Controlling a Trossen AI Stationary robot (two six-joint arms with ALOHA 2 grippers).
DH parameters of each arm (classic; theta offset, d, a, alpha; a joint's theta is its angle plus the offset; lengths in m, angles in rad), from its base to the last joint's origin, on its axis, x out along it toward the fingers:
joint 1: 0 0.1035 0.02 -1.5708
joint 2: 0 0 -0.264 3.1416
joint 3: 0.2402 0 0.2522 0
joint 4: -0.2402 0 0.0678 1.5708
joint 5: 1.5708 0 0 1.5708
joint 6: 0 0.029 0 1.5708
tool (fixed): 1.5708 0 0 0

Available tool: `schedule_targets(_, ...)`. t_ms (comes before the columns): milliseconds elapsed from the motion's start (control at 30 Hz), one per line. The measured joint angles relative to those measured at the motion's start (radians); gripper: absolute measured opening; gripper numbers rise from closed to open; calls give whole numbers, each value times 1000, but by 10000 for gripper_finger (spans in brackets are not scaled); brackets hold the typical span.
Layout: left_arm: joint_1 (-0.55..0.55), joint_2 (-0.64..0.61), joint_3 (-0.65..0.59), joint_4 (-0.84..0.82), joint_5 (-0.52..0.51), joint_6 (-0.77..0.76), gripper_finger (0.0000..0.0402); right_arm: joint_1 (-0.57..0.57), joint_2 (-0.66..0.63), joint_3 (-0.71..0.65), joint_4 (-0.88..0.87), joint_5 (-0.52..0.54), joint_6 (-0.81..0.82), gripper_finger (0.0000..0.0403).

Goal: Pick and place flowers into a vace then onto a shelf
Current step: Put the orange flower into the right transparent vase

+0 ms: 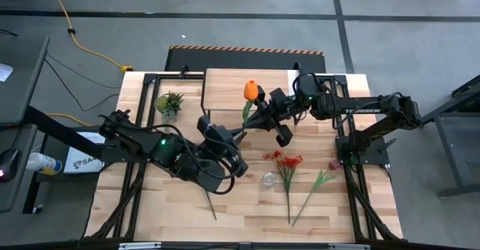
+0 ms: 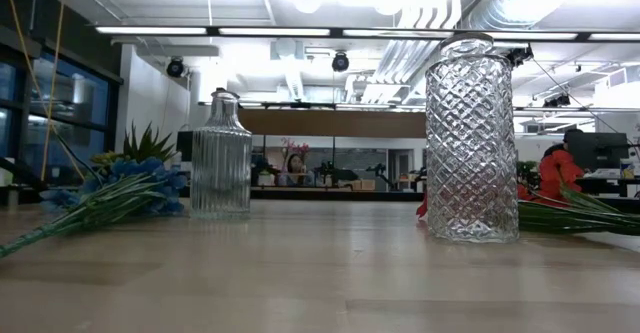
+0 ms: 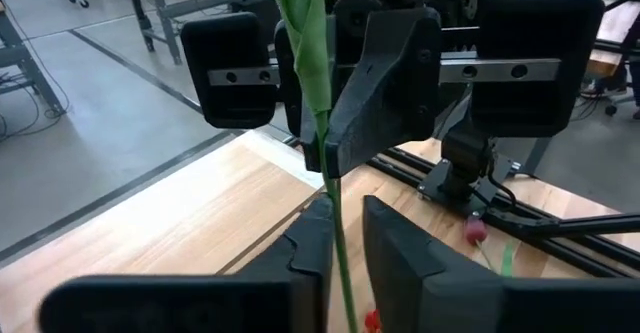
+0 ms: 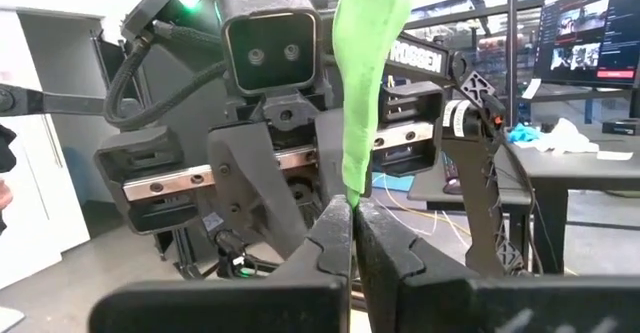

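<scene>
Table: light wood planks
On it: shelf, potted plant, 2 glass vases, red flowers, pink bud

Both arms crowd the middle of the high view. At lower right, the red flowers, a pink bud and a small glass jar block passage. The table's lower left holds a black rail and a flower stem.

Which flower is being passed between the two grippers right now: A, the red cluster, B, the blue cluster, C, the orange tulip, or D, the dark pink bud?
C: in the high view the orange tulip stands lifted over the shelf, its green stem running between the right gripper and the left gripper.
</scene>
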Motion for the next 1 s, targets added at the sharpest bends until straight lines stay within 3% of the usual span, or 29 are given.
schedule_targets(267, 2, 0, 1, 9, 25, -16, 199, -4, 2, 0, -9, 26, -6, 0)
schedule_targets(433, 23, -1, 1, -12, 102, -23, 271, -19, 2, 0, -46, 39, -22, 0)
schedule_targets(567, 31, -4, 1, -43, 118, -30, 309, -33, 2, 0, -65, 32, -23, 0)
schedule_targets(767, 22, -36, 0, -154, 130, -90, 319, -66, -19, 0, -81, 25, -23, 0)
schedule_targets(1000, 16, -74, 1, -413, 240, -242, 294, -112, -116, 0, -175, 24, -30, 0)
